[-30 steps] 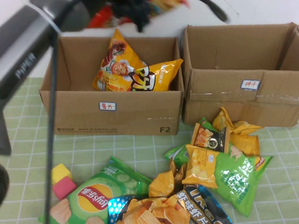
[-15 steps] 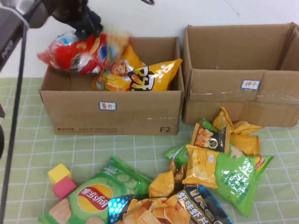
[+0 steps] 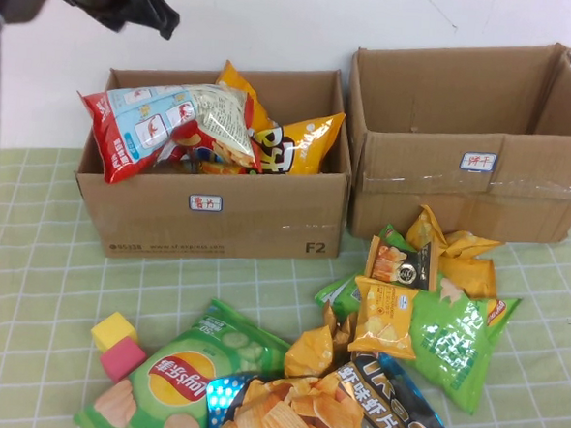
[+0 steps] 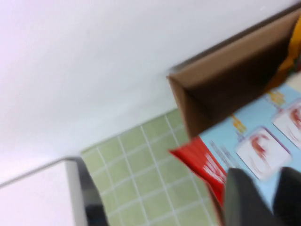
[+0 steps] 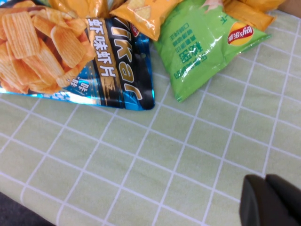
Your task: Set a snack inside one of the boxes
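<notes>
The red-and-pale-blue snack bag [image 3: 165, 129] lies across the top of the left cardboard box [image 3: 213, 214], resting on the yellow chip bags [image 3: 290, 142] already inside; its red end juts past the box's left wall, so it sits perched on the pile rather than settled down in; the right cardboard box [image 3: 472, 177] looks to hold nothing that can be seen from here

The left gripper [image 3: 133, 6] hangs above and behind the left box's rear corner, clear of the bag and holding nothing; whether its fingers are spread or closed cannot be told from these views; in the left wrist view the same bag [image 4: 256, 150] shows below, apart from the dark fingertips [image 4: 244, 197]; the right gripper [image 5: 270, 200] sits low over the green checked tablecloth [image 5: 141, 165], near the blue shrimp-chip bag [image 5: 113, 70] and the green Lay's bag [image 5: 202, 47], gripping nothing, fingers apparently closed together

The main risk, as I judge it, is the bag sliding off: it leans on slick, puffy packets with its end overhanging the rim, and a brush from the arm or its cable could tip it out onto the cloth; a second bag dropped on top could likewise nudge it over the edge, since the box is heaped near its rim
</notes>
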Robot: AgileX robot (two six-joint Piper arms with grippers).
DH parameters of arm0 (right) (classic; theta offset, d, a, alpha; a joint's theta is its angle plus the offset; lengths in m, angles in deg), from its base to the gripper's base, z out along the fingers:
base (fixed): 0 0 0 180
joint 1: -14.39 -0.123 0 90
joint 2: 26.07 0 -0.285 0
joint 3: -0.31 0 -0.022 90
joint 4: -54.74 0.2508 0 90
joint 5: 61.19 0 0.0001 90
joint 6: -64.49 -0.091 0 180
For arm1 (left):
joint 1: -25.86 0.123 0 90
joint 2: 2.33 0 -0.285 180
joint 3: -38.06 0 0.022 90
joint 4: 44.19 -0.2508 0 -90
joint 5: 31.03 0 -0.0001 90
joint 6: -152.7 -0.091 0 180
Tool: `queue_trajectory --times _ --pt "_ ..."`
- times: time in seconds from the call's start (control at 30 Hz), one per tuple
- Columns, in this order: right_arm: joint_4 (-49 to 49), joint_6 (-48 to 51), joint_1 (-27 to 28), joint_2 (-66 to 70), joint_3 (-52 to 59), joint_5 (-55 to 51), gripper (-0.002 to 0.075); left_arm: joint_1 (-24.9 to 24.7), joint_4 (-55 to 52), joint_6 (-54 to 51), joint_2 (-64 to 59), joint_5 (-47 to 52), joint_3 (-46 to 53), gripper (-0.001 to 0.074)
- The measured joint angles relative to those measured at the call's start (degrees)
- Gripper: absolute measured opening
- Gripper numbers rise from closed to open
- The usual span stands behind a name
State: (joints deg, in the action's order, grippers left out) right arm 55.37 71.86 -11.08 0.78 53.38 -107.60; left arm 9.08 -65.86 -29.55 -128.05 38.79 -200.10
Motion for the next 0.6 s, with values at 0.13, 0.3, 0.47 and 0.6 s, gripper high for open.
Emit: queue_trajectory --times 0.13,0.3,0.47,0.6 --pt "0.00 -0.09 0.00 0.00 0.00 0.00 -0.0002 0.00 7.21 -2.18 1.16 1.97 0.00 0.0026" --pt "0.00 -0.09 0.00 0.00 0.00 0.00 -0.0002 0.00 14.60 -4.06 -2.58 1.97 0.18 0.0004" --pt "0.00 -0.09 0.00 0.00 0.00 0.00 -0.0002 0.00 14.48 -4.06 -10.37 1.97 0.62 0.0000" --pt "0.00 -0.09 0.00 0.00 0.00 0.00 -0.0002 0.00 11.48 -3.81 -14.19 0.83 0.62 0.0000"
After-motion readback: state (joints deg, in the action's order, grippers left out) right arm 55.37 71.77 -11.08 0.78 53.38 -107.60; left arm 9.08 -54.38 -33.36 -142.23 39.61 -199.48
